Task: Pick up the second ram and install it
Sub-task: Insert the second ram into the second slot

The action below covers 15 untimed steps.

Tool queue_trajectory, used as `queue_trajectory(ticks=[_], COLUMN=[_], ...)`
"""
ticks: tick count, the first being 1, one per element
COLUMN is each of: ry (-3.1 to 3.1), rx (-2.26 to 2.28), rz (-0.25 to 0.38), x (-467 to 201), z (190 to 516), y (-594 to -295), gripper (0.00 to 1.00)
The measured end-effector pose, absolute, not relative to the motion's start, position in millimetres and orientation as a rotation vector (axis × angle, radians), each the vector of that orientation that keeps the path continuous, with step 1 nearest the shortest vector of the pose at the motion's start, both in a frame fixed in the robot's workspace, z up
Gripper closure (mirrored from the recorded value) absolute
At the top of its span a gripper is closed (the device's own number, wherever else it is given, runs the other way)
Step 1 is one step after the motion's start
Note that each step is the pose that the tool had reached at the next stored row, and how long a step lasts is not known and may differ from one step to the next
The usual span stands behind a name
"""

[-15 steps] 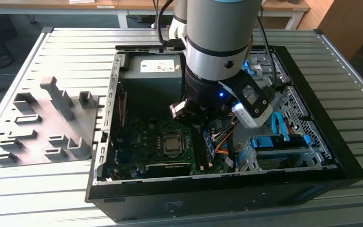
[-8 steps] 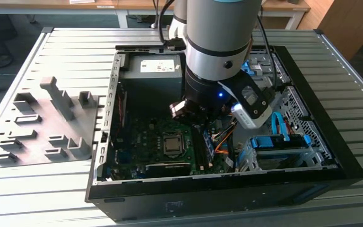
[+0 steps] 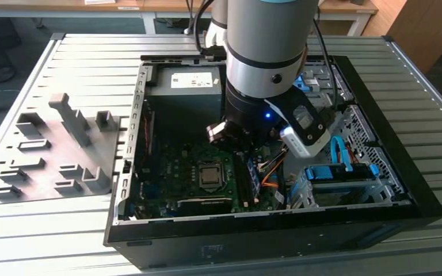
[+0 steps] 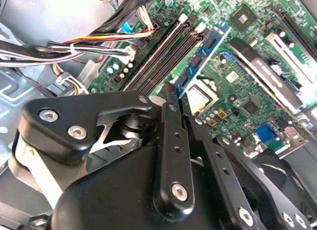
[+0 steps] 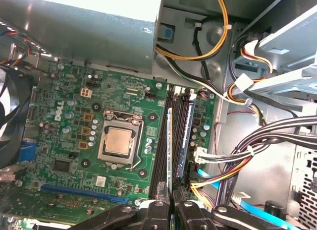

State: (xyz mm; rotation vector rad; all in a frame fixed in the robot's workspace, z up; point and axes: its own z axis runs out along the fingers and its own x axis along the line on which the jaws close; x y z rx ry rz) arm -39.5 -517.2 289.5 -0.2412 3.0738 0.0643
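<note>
The second ram [image 5: 169, 141] shows edge-on as a thin blue-green strip running out from my gripper [image 5: 171, 206], whose black fingers are shut on it. It stands upright over the black memory slots [image 5: 161, 141] on the green motherboard [image 5: 64, 141]; I cannot tell whether it is seated. A second blue stick with black chips [image 5: 185, 141] stands in a neighbouring slot, on the cable side. In the second wrist view my gripper [image 4: 178, 98] points at a blue chip-covered stick [image 4: 205, 46]. In the exterior view the gripper [image 3: 240, 148] is low inside the open computer case [image 3: 405, 172].
The processor socket [image 5: 119, 143] lies beside the slots. Bundled yellow, orange and black cables [image 5: 237, 155] crowd the other side. A fan [image 5: 10, 116] sits at the board's edge. A gray holder tray [image 3: 52, 155] lies at the exterior view's left, and a blue drive cage [image 3: 344, 172] is at its right.
</note>
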Motion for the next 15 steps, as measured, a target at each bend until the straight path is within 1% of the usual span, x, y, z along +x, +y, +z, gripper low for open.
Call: queue_trajectory(ticks=[15], ry=[3.078], rx=[-0.160], rz=[0.062], x=[-39.5], z=[289.3], y=[-517.2], gripper=[0.86])
